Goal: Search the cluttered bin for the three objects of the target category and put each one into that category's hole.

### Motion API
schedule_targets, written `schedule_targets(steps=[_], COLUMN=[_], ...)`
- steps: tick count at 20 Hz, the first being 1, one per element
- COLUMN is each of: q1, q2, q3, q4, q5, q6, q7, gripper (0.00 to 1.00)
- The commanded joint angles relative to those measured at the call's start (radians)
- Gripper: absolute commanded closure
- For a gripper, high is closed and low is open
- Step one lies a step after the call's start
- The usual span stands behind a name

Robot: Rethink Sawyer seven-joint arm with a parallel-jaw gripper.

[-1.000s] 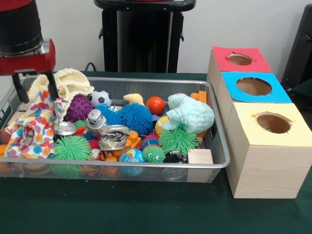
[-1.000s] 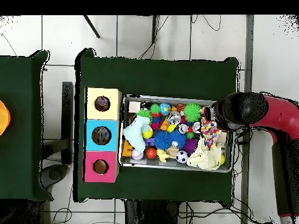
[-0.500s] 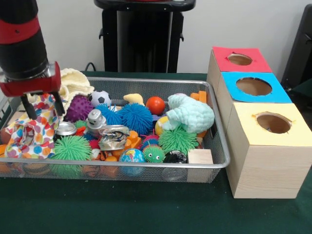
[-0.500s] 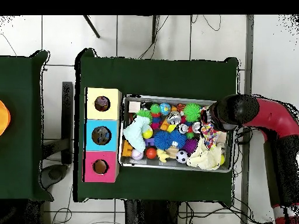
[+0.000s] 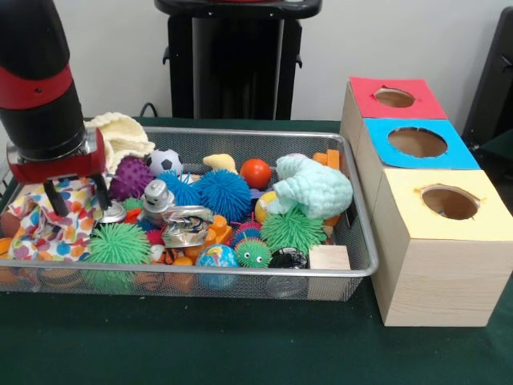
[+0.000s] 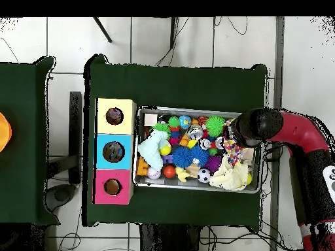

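Tool (image 5: 76, 195) spread, fingers straddling the polka-dot cloth (image 5: 50, 224) directly below at the bin's (image 5: 365, 261) left end; three holed boxes (image 5: 449, 241) stand well right.

front: low, close, across table | overhead: high, straight down | shared: bin (image 5: 192, 212), boxes (image 6: 115, 151)

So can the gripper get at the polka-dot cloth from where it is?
Probably yes: the gripper hangs open right over the polka-dot cloth, which lies on top of the clutter with nothing covering it.
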Motion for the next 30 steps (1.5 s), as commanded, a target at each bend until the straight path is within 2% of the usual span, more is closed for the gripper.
schedule_targets(steps=[1, 7, 14, 20, 23, 30], q1=[-0.007, -0.005, -0.006, 0.005, 0.001, -0.002], q2=[0.047, 0.001, -0.077, -0.105, -0.103, -0.017], q3=[0.072, 0.075, 0.078, 0.077, 0.075, 0.073], q4=[-0.089, -0.086, -0.040, -0.023, -0.011, -0.021], q5=[-0.060, -0.046, -0.020, -0.007, -0.011, -0.040], q6=[-0.010, 0.045, 0.096, 0.113, 0.094, 0.018], q7=[-0.377, -0.385, -0.369, -0.345, -0.342, -0.342], gripper=[0.00, 0.00, 0.00, 0.00, 0.00, 0.00])
